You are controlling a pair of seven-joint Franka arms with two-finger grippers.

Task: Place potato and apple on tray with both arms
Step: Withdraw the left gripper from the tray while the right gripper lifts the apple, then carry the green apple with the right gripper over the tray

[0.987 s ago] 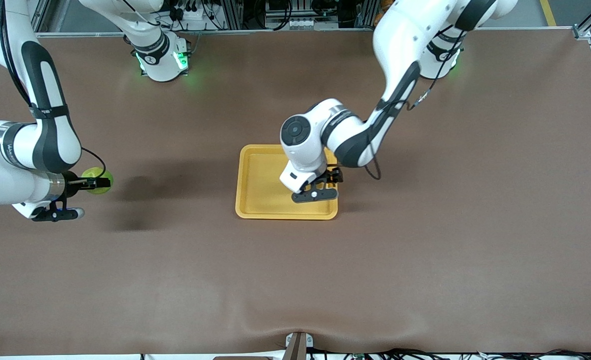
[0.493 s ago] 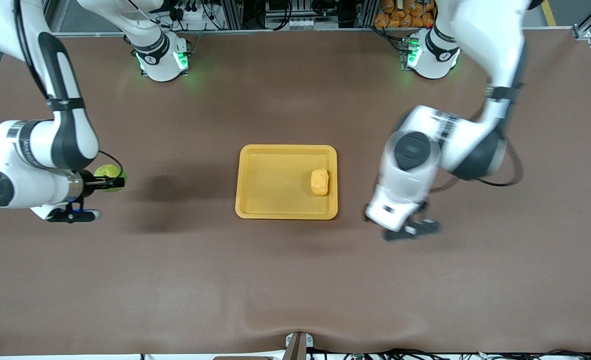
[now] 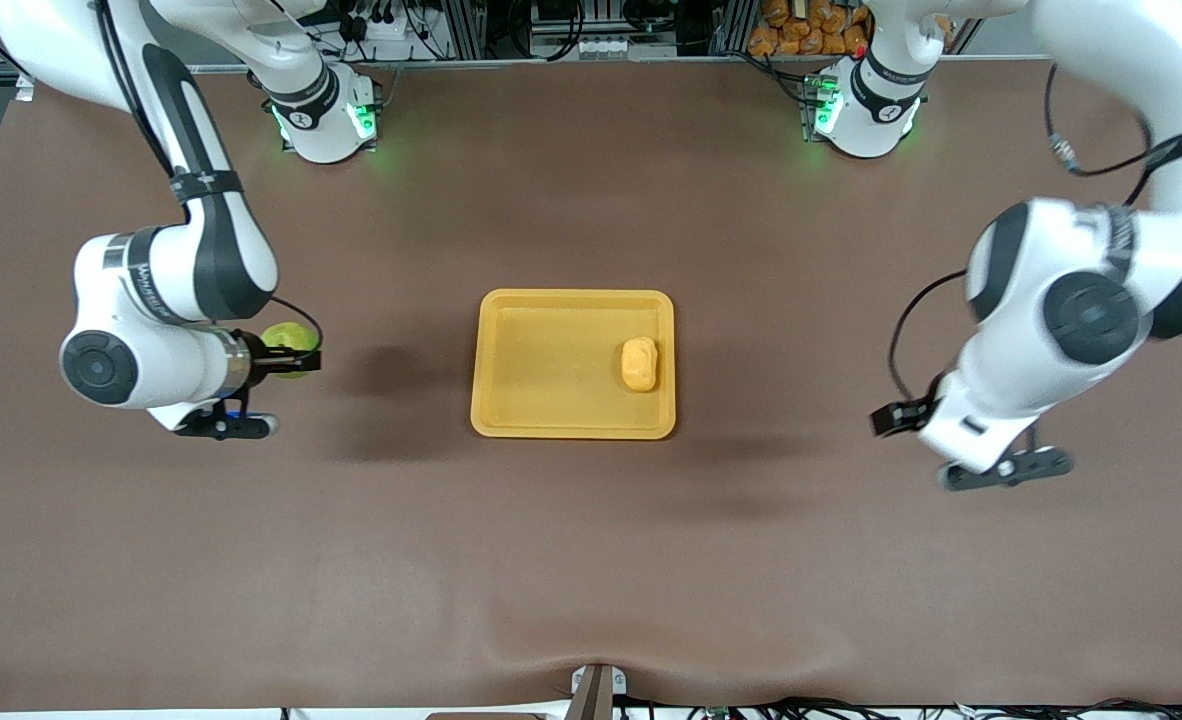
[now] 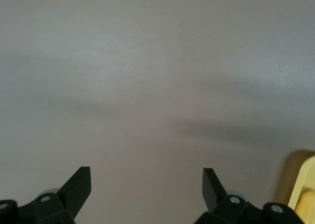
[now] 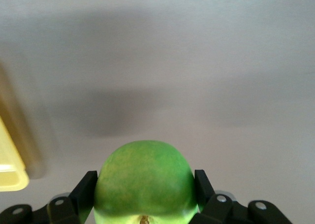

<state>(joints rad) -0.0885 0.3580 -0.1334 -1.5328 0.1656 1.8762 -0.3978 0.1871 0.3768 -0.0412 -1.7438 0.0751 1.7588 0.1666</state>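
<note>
Centre of the frame in the front view: flat rectangular yellow-orange plastic tray [image 3: 572, 363] with low raised rim, on the brown table [image 3: 591, 560]. Inside it, close to the rim toward the left arm's end of the table: small oblong lumpy yellow-orange potato [image 3: 639, 363], resting free. At middle left of the frame, clamped between the black fingers of the right gripper [image 3: 289, 352] and carried over bare table, well apart from the tray: small round green apple [image 3: 285, 349] with yellowish tinge. In the right wrist view, apple [image 5: 145, 181] filling the gap between the two fingers [image 5: 85, 189], stem dimple facing the camera, corner of the tray [image 5: 10, 168] at the picture's edge. At right of the frame, over bare table and away from the tray: left gripper [image 3: 961, 452], empty; in the left wrist view, left gripper [image 4: 146, 185] with fingertips [image 4: 78, 182] set wide apart, nothing between them. Apple likely light, firm and smooth-skinned, prone to rolling once released; grip across its widest girth looks sound, gentle set-down on the tray floor probably called for. Potato half of the job seemingly done, apple delivery outstanding.
</note>
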